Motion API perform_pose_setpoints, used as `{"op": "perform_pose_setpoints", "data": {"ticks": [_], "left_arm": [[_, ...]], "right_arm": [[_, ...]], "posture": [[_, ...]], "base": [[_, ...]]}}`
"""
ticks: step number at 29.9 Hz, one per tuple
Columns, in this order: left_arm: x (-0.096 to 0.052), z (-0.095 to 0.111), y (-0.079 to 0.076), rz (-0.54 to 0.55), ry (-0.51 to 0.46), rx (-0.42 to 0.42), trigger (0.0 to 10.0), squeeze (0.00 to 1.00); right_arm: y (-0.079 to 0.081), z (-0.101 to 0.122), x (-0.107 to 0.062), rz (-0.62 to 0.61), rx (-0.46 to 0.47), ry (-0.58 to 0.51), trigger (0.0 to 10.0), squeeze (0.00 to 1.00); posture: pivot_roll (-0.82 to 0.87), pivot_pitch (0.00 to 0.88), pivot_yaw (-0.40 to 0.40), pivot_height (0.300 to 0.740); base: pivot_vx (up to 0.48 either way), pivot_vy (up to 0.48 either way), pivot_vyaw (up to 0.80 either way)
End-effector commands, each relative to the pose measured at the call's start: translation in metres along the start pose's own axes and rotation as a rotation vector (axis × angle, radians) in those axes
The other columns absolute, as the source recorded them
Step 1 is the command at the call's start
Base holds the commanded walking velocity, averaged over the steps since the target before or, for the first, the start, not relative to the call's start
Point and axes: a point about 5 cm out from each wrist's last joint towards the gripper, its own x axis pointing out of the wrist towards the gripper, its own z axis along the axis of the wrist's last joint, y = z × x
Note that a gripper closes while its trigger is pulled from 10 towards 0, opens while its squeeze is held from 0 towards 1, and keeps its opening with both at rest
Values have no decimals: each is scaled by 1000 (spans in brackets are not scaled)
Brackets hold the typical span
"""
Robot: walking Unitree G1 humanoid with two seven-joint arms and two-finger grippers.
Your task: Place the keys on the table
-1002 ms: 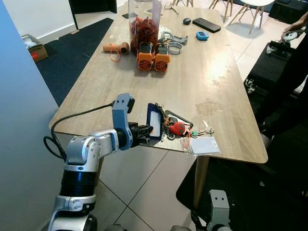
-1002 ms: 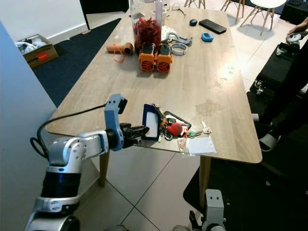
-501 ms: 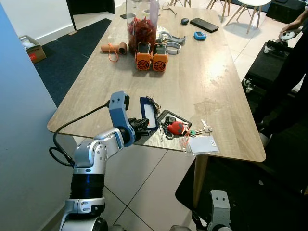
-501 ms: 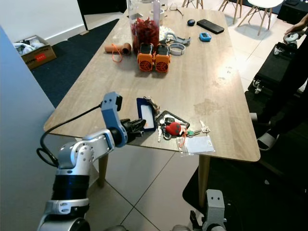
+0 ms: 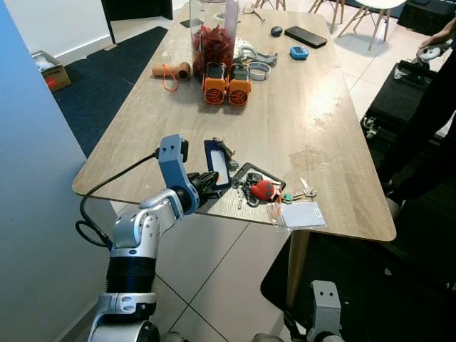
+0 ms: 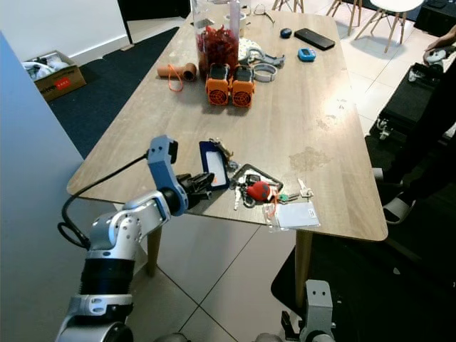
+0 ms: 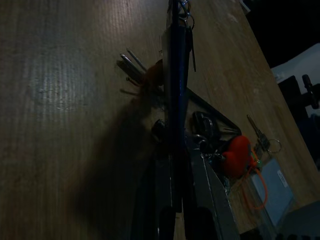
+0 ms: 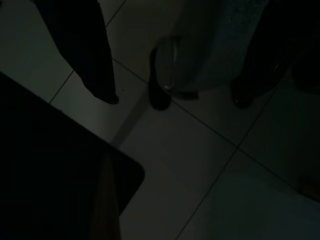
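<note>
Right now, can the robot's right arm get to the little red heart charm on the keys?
Probably not. The right gripper hangs low over the tiled floor, below the wooden table. The red heart charm lies up on top near the table's edge, and the left gripper is shut on the blue tag beside it.

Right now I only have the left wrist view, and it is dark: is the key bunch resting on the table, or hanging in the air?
Observer: In the head views the key bunch with its red charm lies flat on the table. The blue tag stands up on edge in the left gripper, jaws shut on it.
Operator: How near the edge?
Observer: Near. The white card on the bunch lies right at the table's near edge.
Operator: Is the right arm in the way?
Observer: No. The right arm hangs low, below the tabletop.
</note>
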Motion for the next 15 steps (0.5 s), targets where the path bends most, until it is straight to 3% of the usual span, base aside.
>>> {"op": "perform_pose_setpoints", "data": {"ticks": [1,8,9,12,14,15], "left_arm": [[1,-2,0,-16,12,18,10000,0],[1,-4,1,-35,22,26,10000,0],[1,-4,2,-45,28,30,10000,98],[0,-3,2,-48,30,31,10000,98],[0,-2,4,-48,34,32,10000,235],[0,-2,4,-48,34,32,10000,235]], "right_arm": [[-1,-5,-2,-9,10,17,10000,0],[-2,-5,-2,-10,10,18,10000,0],[-2,-5,-2,-10,10,18,10000,0],[-2,-5,-2,-10,10,18,10000,0],[-1,-5,-1,-9,11,17,10000,0],[-1,-5,-1,-9,11,17,10000,0]], "posture": [[31,68,-30,740],[32,66,-30,740],[33,65,-30,740],[33,65,-30,740],[33,65,-30,740],[33,65,-30,740]], "base": [[0,0,0],[0,0,0],[0,0,0],[0,0,0],[0,0,0],[0,0,0]]}}
